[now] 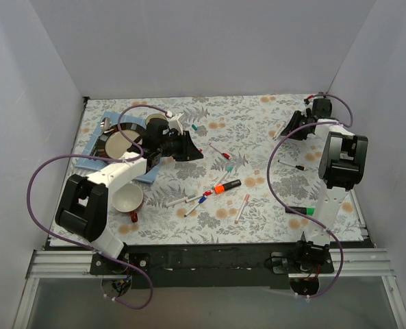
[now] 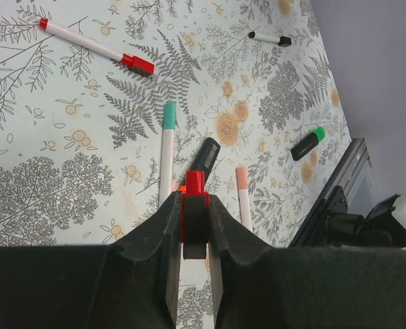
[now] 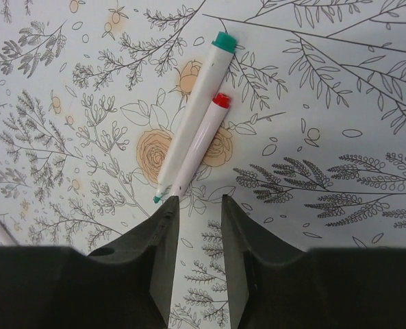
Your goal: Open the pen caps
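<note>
My left gripper (image 2: 194,209) is shut on a red pen cap (image 2: 195,182) and holds it above the table; in the top view this gripper (image 1: 189,148) hangs over the middle of the table. My right gripper (image 3: 198,201) is open with nothing between its fingers, low over the cloth at the far right (image 1: 294,128). Just past its fingertips lie two white pens side by side: one with a teal end and a bare teal tip (image 3: 193,113), one with a red end (image 3: 201,142). Loose pens lie mid-table, among them an orange-capped black marker (image 1: 227,186) and a green-capped marker (image 1: 302,210).
A cup (image 1: 127,199) stands near the left arm, and a dark bowl (image 1: 113,142) sits on a blue mat (image 1: 145,176) at the far left. White walls close in the flowered cloth on three sides. A red-capped white pen (image 2: 93,46) lies under the left wrist camera.
</note>
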